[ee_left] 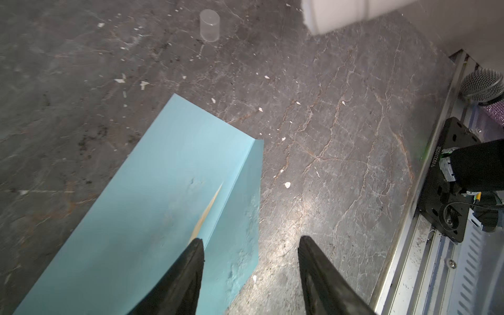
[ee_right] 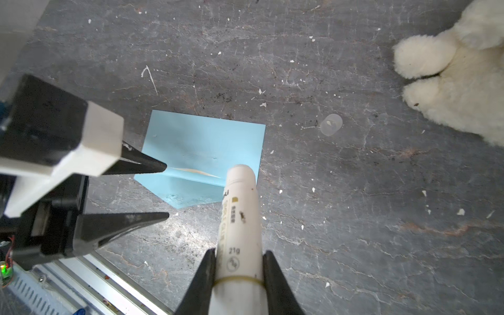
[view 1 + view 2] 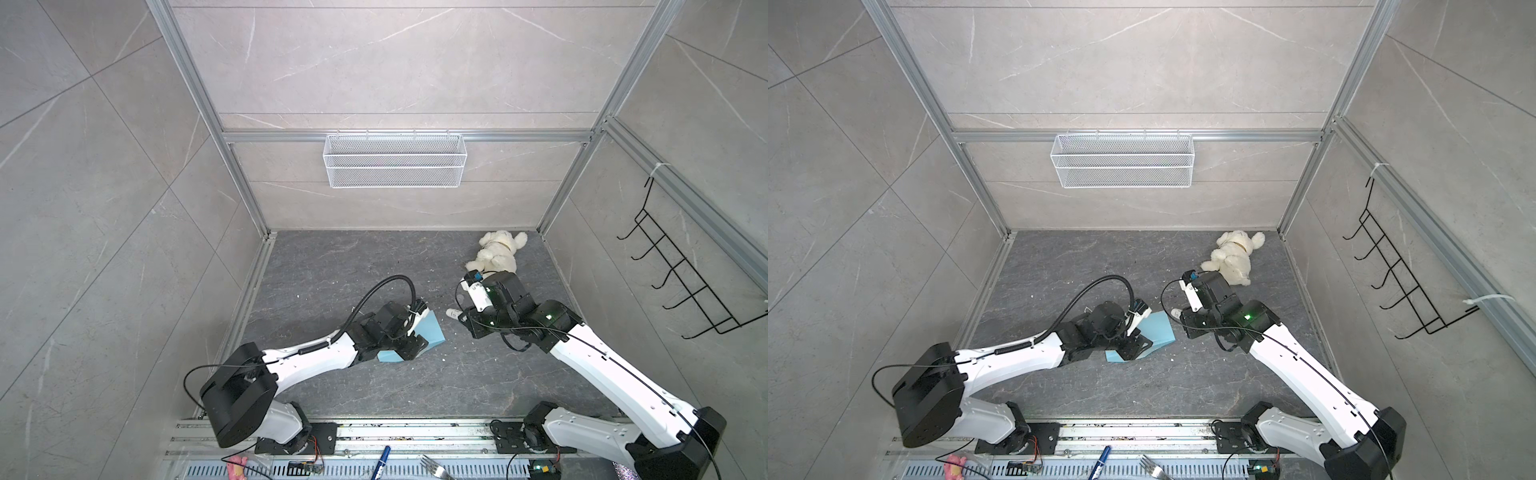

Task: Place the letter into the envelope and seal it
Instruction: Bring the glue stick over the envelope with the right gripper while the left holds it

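Note:
The light blue envelope [image 3: 432, 332] [image 3: 1158, 332] lies flat on the dark table, its flap [image 1: 240, 218] folded out beside it. A thin tan sliver of the letter [image 1: 210, 210] [image 2: 196, 171] shows at the envelope's mouth; the rest is hidden inside. My left gripper [image 1: 251, 240] [image 2: 166, 191] is open and holds nothing, with one finger over the envelope by the fold and the other over bare table. My right gripper [image 2: 240, 252] is shut on a white glue stick [image 2: 240, 212] [image 3: 453, 313], whose tip points at the envelope's right end by the fold.
A clear cap [image 2: 331, 124] [image 1: 209, 25] stands on the table just beyond the envelope. A white plush toy [image 3: 496, 251] lies at the back right. A wire basket [image 3: 395, 160] hangs on the back wall. The metal rail [image 3: 374, 432] runs along the front edge.

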Controlling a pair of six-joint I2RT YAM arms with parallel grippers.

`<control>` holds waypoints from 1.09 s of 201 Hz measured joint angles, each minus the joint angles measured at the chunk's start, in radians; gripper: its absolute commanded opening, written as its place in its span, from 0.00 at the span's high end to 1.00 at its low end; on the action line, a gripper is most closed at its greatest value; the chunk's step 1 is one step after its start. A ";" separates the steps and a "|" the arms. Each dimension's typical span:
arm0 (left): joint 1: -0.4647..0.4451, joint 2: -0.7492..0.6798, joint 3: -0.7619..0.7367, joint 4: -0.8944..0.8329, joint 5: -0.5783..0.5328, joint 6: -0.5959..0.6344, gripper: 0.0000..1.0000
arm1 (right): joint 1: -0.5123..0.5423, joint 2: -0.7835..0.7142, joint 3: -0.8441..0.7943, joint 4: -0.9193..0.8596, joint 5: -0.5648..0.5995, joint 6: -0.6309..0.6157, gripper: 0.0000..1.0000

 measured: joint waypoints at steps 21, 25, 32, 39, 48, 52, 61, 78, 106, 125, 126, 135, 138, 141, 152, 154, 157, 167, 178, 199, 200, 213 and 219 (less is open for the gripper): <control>0.042 -0.063 -0.079 0.039 -0.010 -0.018 0.32 | 0.000 -0.039 0.001 0.020 -0.007 0.005 1.00; 0.050 -0.075 -0.094 0.044 -0.014 -0.021 0.31 | 0.000 -0.043 0.005 0.019 -0.008 0.005 1.00; 0.061 -0.091 -0.117 0.051 -0.023 -0.026 0.30 | 0.000 -0.043 0.014 0.015 -0.008 0.004 1.00; 0.073 -0.106 -0.142 0.062 -0.027 -0.033 0.28 | 0.000 -0.037 0.029 0.010 -0.011 0.004 1.00; 0.087 -0.124 -0.167 0.073 -0.031 -0.040 0.25 | 0.000 -0.021 0.055 0.002 -0.018 0.003 1.00; 0.093 -0.131 -0.177 0.079 -0.033 -0.042 0.24 | 0.000 -0.010 0.067 0.001 -0.023 0.003 1.00; 0.105 -0.148 -0.200 0.095 -0.037 -0.049 0.23 | 0.000 0.013 0.089 -0.002 -0.033 0.000 1.00; 0.122 -0.176 -0.234 0.119 -0.051 -0.061 0.20 | 0.000 0.064 0.121 -0.013 -0.050 -0.002 1.00; 0.140 -0.207 -0.275 0.164 -0.064 -0.084 0.17 | 0.003 0.157 0.151 -0.042 -0.074 -0.008 1.00; 0.156 -0.220 -0.299 0.192 -0.075 -0.103 0.15 | 0.017 0.205 0.164 -0.070 -0.085 -0.013 1.00; 0.156 -0.221 -0.300 0.193 -0.075 -0.104 0.15 | 0.018 0.207 0.166 -0.072 -0.085 -0.013 1.00; 0.166 -0.225 -0.311 0.204 -0.076 -0.114 0.14 | 0.031 0.232 0.184 -0.092 -0.085 -0.016 1.00; 0.170 -0.226 -0.315 0.208 -0.076 -0.116 0.14 | 0.035 0.242 0.192 -0.099 -0.085 -0.019 1.00; 0.174 -0.227 -0.320 0.212 -0.076 -0.119 0.14 | 0.039 0.249 0.200 -0.106 -0.085 -0.019 1.00; 0.189 -0.228 -0.331 0.224 -0.076 -0.130 0.15 | 0.059 0.284 0.231 -0.126 -0.082 -0.030 1.00; 0.192 -0.228 -0.333 0.225 -0.076 -0.133 0.15 | 0.063 0.291 0.238 -0.131 -0.082 -0.031 1.00; 0.195 -0.228 -0.336 0.227 -0.076 -0.137 0.15 | 0.069 0.301 0.247 -0.137 -0.081 -0.034 1.00; 0.206 -0.228 -0.343 0.235 -0.074 -0.146 0.16 | 0.090 0.335 0.279 -0.159 -0.073 -0.040 1.00; 0.215 -0.227 -0.349 0.248 -0.071 -0.159 0.18 | 0.113 0.373 0.311 -0.181 -0.066 -0.047 1.00; 0.232 -0.227 -0.356 0.272 -0.058 -0.176 0.23 | 0.149 0.452 0.379 -0.231 -0.051 -0.061 1.00; 0.233 -0.227 -0.357 0.273 -0.057 -0.176 0.23 | 0.150 0.455 0.381 -0.233 -0.050 -0.061 1.00; 0.241 -0.227 -0.362 0.286 -0.049 -0.187 0.26 | 0.166 0.504 0.423 -0.259 -0.042 -0.067 1.00; 0.246 -0.227 -0.367 0.291 -0.045 -0.193 0.28 | 0.172 0.526 0.442 -0.270 -0.039 -0.069 1.00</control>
